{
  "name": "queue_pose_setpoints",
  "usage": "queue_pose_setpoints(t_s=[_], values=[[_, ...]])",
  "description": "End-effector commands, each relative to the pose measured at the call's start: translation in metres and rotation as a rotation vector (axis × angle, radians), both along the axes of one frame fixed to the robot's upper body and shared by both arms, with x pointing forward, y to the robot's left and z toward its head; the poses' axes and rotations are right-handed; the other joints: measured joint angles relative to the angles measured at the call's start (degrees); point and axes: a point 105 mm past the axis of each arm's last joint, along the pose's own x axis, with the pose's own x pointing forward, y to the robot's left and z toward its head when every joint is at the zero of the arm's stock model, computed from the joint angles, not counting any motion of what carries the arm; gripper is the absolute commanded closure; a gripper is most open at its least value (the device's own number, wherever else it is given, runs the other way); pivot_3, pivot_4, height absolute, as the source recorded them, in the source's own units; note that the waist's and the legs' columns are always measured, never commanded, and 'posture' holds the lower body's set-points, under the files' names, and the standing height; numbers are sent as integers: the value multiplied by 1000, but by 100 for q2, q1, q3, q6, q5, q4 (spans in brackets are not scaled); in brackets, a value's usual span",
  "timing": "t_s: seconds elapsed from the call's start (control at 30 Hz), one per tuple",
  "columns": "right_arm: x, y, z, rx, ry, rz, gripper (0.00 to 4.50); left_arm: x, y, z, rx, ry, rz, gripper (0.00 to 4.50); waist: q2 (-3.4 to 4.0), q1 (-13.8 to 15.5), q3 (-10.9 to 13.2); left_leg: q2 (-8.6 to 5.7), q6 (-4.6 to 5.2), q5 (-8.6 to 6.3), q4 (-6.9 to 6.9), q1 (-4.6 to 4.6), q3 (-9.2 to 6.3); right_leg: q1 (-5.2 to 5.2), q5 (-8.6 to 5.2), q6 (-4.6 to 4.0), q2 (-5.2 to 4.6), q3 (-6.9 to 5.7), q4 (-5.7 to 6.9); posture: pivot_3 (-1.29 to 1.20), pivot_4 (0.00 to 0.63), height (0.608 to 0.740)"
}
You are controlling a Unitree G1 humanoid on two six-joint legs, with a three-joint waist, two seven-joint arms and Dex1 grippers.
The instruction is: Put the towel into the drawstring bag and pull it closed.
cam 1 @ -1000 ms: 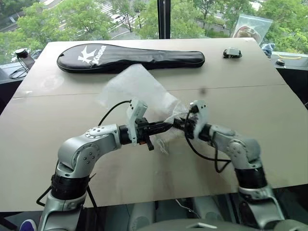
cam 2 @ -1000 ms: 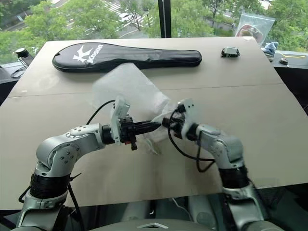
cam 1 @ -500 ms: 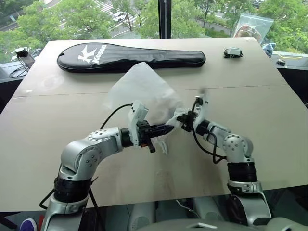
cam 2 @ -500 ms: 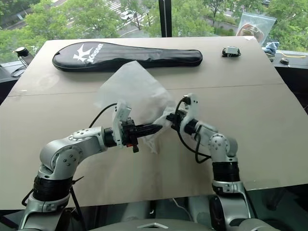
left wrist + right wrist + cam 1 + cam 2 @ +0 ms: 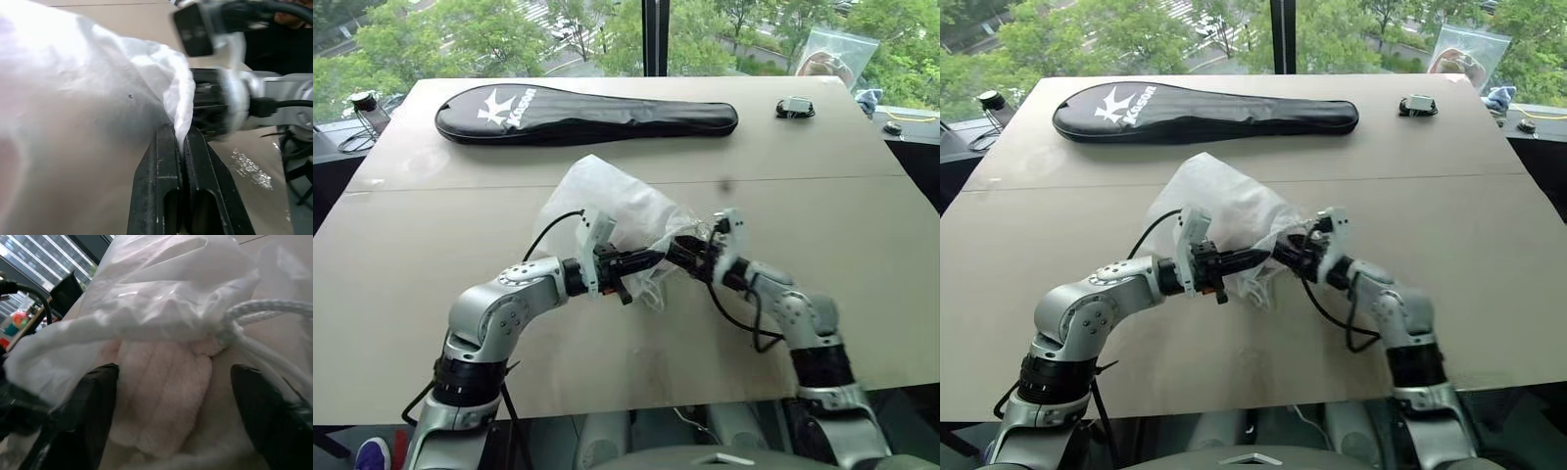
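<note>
The left gripper [image 5: 182, 147] pinches the drawstring bag [image 5: 607, 196] at its mouth edge. The right gripper [image 5: 171, 396] stands wide apart, holding nothing, with the ribbed towel [image 5: 161, 396] between its fingers, half inside the bag's mouth. The bag's body lies beyond on the table [image 5: 431, 225].

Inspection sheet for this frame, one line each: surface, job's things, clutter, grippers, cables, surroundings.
Surface: tan table, a seam running across it.
Job's things: drawstring bag held at its mouth between the arms; towel sits in that mouth, white cord beside it.
Clutter: black racket cover at the far side; small dark device; clear plastic bag at the far corner.
Grippers: left gripper shut on the bag's fabric; right gripper open, fingers either side of the towel.
Cables: black cable looping off the right forearm.
Surroundings: window, trees outside.
</note>
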Motion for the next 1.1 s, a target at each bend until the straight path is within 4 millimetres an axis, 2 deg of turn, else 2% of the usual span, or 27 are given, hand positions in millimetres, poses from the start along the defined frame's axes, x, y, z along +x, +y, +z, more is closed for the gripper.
queue_pose_setpoints(t_s=[0.03, 0.13, 0.23, 0.33, 0.57, 0.9, 1.1], values=[[-18, -2, 23, -61, -135, 65, 474, 8, 10, 14, 17, -74, 28, 4500, 1, -34, 0, 2, 0, 0, 0, 3, 1, 0, 0, 0, 3, 2, 1, 0, 150, 740], [-22, -13, 20, -215, -213, 60, 474, 12, 11, 19, 19, -81, 24, 4500, 1, -35, 1, 5, 0, 0, 0, 7, 1, 0, -3, 3, 10, 4, 3, 0, 150, 740], [-7, -23, 19, -314, -275, -26, 474, 12, 12, 24, 22, -92, 13, 4500, 0, -26, 0, 5, 0, 0, 3, 5, 3, 1, -7, 11, 9, 5, 2, 0, 150, 740], [8, -28, 19, -354, -297, -129, 474, 12, 14, 27, 28, -97, 3, 4500, 0, -28, 0, 4, 0, 0, 4, 4, 6, 0, -4, 7, 8, 8, 2, 0, 150, 740], [27, -32, 8, -415, -283, -203, 474, 15, 17, 30, 41, -113, 1, 4500, 0, -11, 0, 4, 0, 0, 4, 1, 6, 0, 0, 0, 6, 7, 1, 0, 150, 740], [29, -49, 23, -440, -335, -236, 474, 14, 20, 28, 40, -121, 24, 4500, 0, -5, 0, 3, 0, 0, 4, 1, 6, -1, 0, -1, 4, 6, 1, 0, 150, 740], [35, -53, 20, -505, -353, -261, 474, 13, 21, 26, 38, -123, 30, 4500, 0, -13, 0, 3, 0, 0, 4, 2, 6, -1, 0, -1, 5, 7, 2, 0, 150, 740]])
